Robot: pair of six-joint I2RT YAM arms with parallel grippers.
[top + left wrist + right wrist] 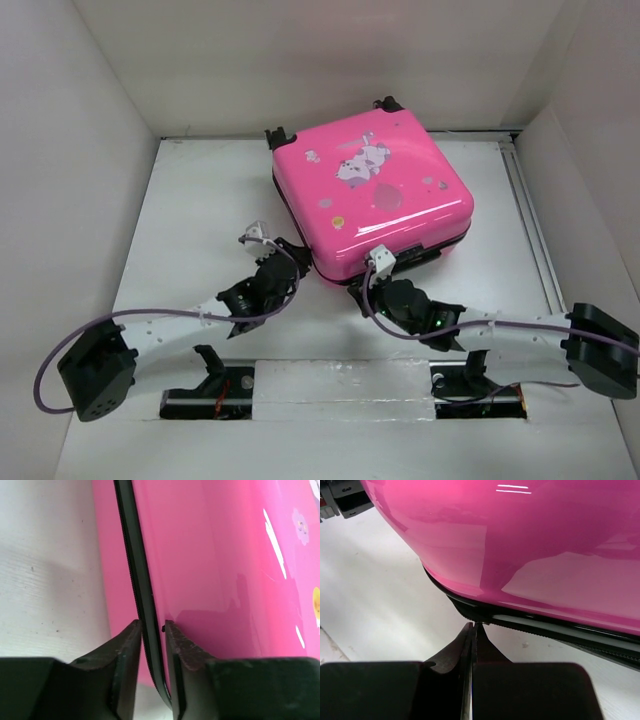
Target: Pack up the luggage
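Observation:
The hot-pink suitcase [370,185] lies flat at the back middle of the table, sticker side up, wheels at the far edge. Its black zip seam [470,611] gapes slightly along the front right side. My left gripper [298,258] is at the suitcase's front left side. In the left wrist view its fingers [152,627] are slightly open around the black zip band [137,570]. My right gripper [358,288] is at the front corner. In the right wrist view it [475,625] is shut, tips touching the seam. I cannot tell whether they pinch anything.
White walls enclose the table on the left, back and right. A metal rail [530,230] runs along the table's right side. The arm bases sit on either side of a white strip [340,385] at the near edge.

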